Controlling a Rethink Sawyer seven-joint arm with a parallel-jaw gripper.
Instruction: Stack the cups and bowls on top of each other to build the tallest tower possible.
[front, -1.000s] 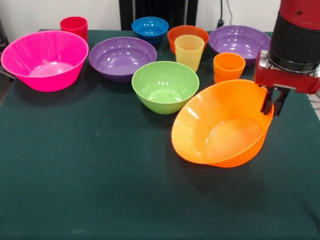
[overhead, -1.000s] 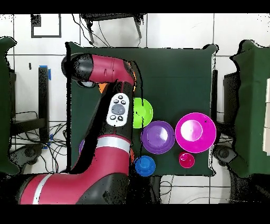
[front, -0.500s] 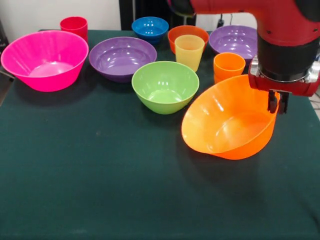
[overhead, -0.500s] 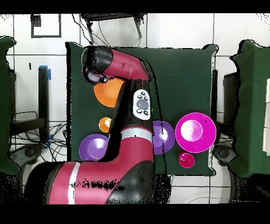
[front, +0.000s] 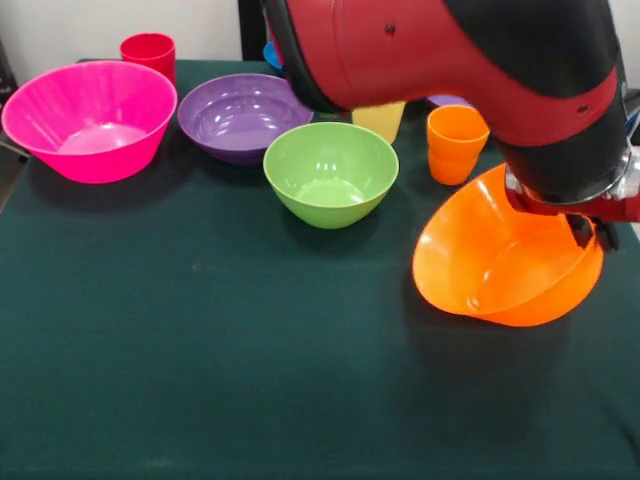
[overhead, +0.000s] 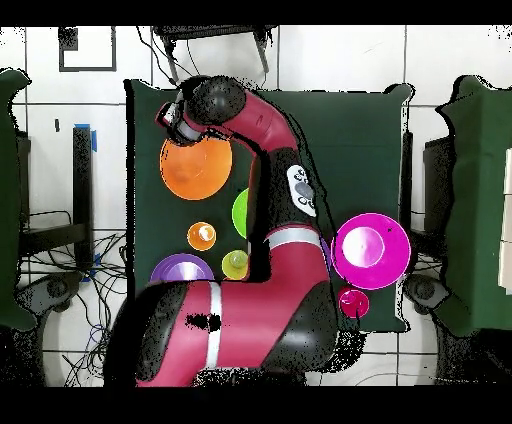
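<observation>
— Orange, glossy, plastic: the big bowl hangs tilted above the dark green bench, its mouth turned toward the mid-size green plastic bowl.

— And the fingers?

— Narrow, pinching the orange bowl's right rim, as far as the arm's bulk lets me see. The small orange plastic cup stands just behind it, and the big pink glossy bowl well apart.

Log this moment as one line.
tool: shut on big orange bowl rim | bowl: tilted, lifted | arm: over table's middle, hides back-row bowls | stack: not begun | green bowl, pink bowl: untouched
</observation>
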